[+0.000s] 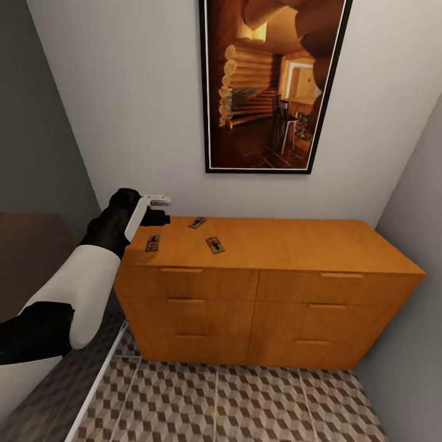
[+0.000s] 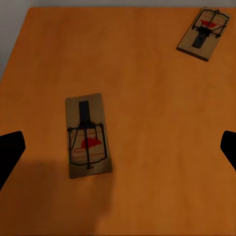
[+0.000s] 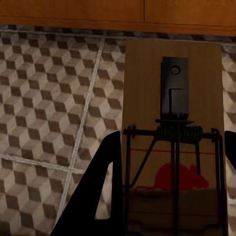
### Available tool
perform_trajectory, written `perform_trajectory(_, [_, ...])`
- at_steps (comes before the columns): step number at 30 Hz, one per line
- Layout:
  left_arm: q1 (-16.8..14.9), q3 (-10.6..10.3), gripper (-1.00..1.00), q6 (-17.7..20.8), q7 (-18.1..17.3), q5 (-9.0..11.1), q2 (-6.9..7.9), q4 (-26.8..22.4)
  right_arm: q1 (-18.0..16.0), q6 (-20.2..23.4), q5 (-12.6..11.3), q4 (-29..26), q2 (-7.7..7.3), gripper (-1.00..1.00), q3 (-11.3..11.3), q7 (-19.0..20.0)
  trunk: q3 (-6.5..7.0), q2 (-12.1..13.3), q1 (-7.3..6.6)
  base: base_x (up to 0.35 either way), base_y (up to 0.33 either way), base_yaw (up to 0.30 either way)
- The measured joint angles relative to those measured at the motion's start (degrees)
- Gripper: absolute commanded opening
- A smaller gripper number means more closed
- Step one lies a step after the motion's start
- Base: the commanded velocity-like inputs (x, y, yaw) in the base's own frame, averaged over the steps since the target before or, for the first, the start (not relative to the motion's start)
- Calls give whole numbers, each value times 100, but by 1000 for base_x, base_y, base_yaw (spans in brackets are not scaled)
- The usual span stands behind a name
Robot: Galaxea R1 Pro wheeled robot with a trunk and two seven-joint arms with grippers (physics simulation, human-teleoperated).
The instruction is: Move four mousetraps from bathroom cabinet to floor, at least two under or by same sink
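Three mousetraps lie on the orange wooden cabinet (image 1: 294, 245): one near its left edge (image 1: 152, 243), one toward the back (image 1: 197, 222), one in front of that (image 1: 215, 245). My left gripper (image 1: 156, 209) hovers open above the cabinet's left end. In the left wrist view, one mousetrap (image 2: 87, 135) lies between the spread fingertips (image 2: 10, 152) and another mousetrap (image 2: 204, 33) lies farther off. My right gripper (image 3: 172, 147) is shut on a fourth mousetrap (image 3: 172, 123), held above the cube-patterned bathroom floor (image 3: 44, 88) close to the cabinet's base.
A framed picture (image 1: 273, 86) hangs on the white wall above the cabinet. Grey walls close in on both sides. Tiled floor (image 1: 245, 399) runs in front of the drawers, and a white edge (image 1: 98, 387) borders it at the lower left.
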Motion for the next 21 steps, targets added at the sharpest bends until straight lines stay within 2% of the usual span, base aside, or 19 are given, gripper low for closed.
perform_trajectory(13, [0,0,100,0,0,0,3,3,0,0,0,-1,3,-100,4,1,-61,0,0,105,0,0])
perform_trajectory(21, [26,0,100,0,0,-2,14,3,0,0,0,0,4,-100,3,1,-117,0,1,21,0,0])
